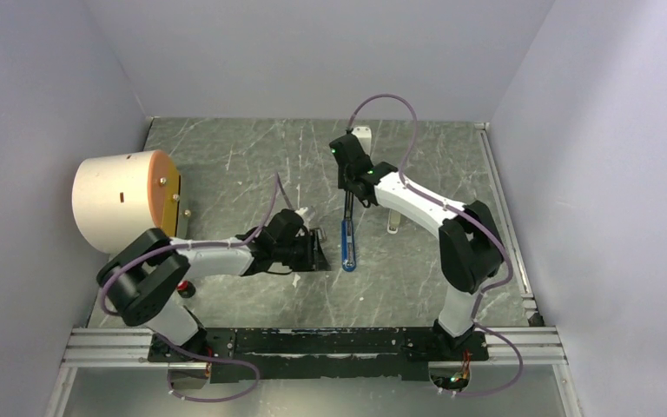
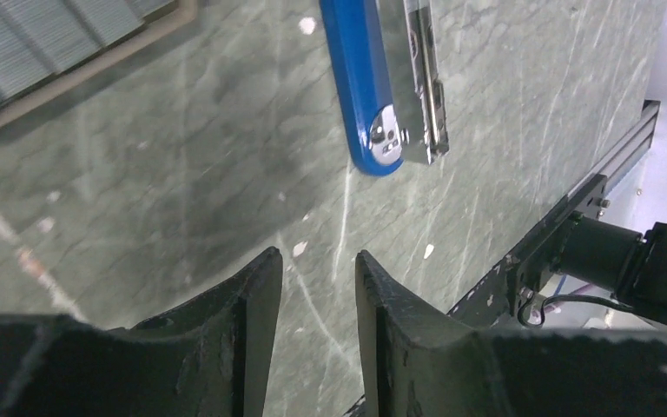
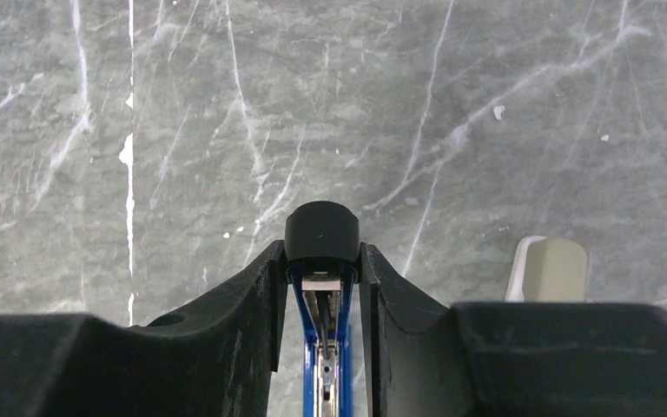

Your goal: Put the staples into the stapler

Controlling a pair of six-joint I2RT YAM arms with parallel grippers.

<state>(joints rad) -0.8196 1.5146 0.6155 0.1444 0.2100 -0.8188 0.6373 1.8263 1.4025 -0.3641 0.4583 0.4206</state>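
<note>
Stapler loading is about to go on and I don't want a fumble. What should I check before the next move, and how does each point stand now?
1. Right tool shut on the stapler at its black tip: ok.
2. Metal rail exposed beside the blue body: ok.
3. Staples picked up: not ok. What looks like them lies at the corner of the left wrist view, and the left tool is open and empty.
4. Staples already in the rail: cannot tell.
5. Pale bar apart from the stapler: ok.
</note>
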